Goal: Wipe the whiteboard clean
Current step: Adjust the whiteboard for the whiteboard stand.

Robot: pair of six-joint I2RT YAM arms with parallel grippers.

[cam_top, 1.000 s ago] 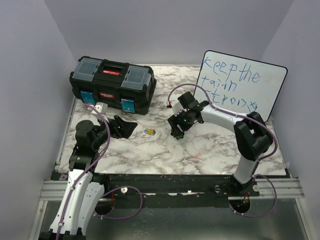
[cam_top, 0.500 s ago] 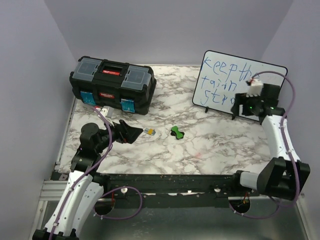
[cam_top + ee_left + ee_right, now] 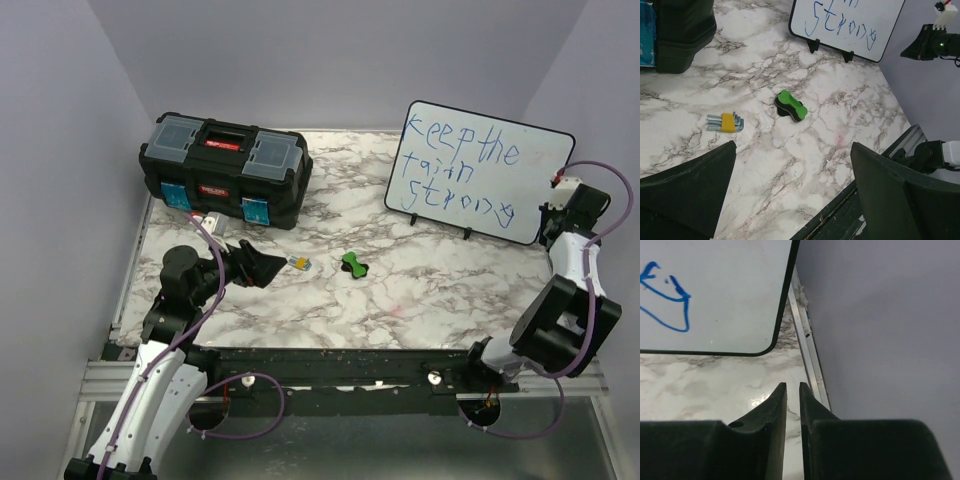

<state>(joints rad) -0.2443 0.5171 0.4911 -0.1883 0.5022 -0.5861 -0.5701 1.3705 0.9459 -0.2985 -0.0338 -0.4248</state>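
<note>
We see the large white rectangular whiteboard [image 3: 480, 170] with its thin black rim standing on small feet at the far right of the marble-patterned table [image 3: 400, 300], blue lettering across it. Our right gripper [image 3: 793, 385] sits just beside its lower right corner, jaws nearly together and empty. Our left gripper [image 3: 794, 150] gapes wide and empty above the table, near the small green-topped eraser [image 3: 354, 264].

Whiteboard [image 3: 482, 172] propped upright rear right, blue txt w/ nothing erased.
</note>
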